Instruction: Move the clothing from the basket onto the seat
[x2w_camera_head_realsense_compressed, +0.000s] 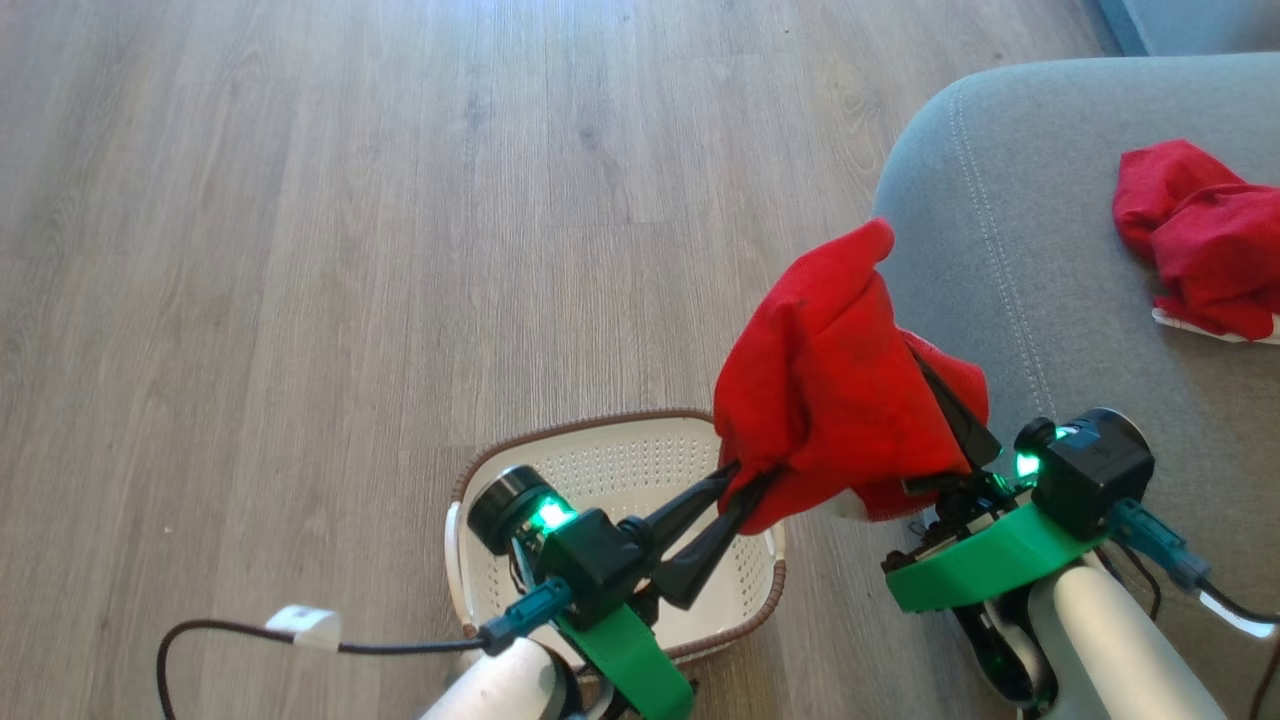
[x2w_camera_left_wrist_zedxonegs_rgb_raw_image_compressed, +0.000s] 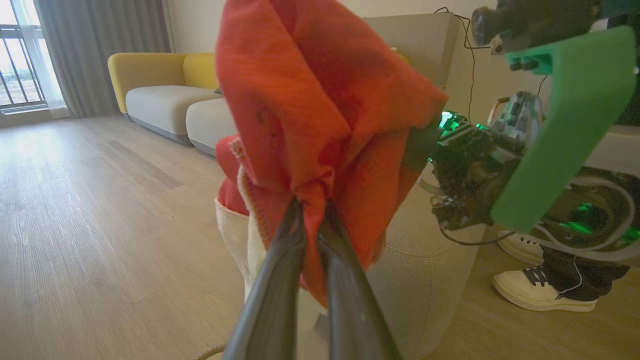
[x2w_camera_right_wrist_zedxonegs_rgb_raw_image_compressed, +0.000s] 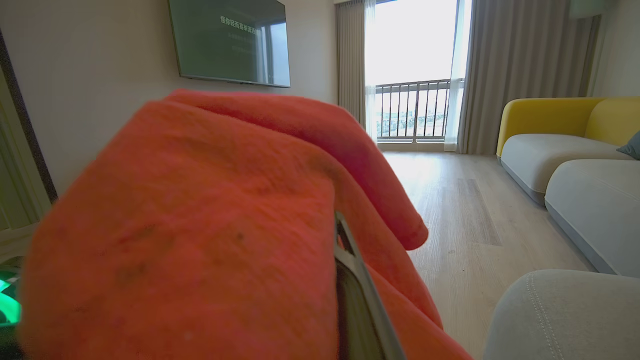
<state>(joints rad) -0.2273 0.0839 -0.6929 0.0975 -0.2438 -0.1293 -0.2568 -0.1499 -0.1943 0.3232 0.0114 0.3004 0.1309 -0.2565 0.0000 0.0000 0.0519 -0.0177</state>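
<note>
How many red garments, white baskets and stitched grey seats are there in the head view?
Red garments: 2 (held garment, resting garment)
White basket: 1
Stitched grey seat: 1
Total: 4

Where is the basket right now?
Head view, lower centre: the basket sits on the floor beneath the left end effector, left of the grey seat.

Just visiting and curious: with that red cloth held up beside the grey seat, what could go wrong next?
The left gripper pinches only a small fold of the red garment, so it might slip free. The garment hangs beside the seat, above the basket and floor; released early, it would likely miss. Cloth draped over the right gripper could snag.
</note>
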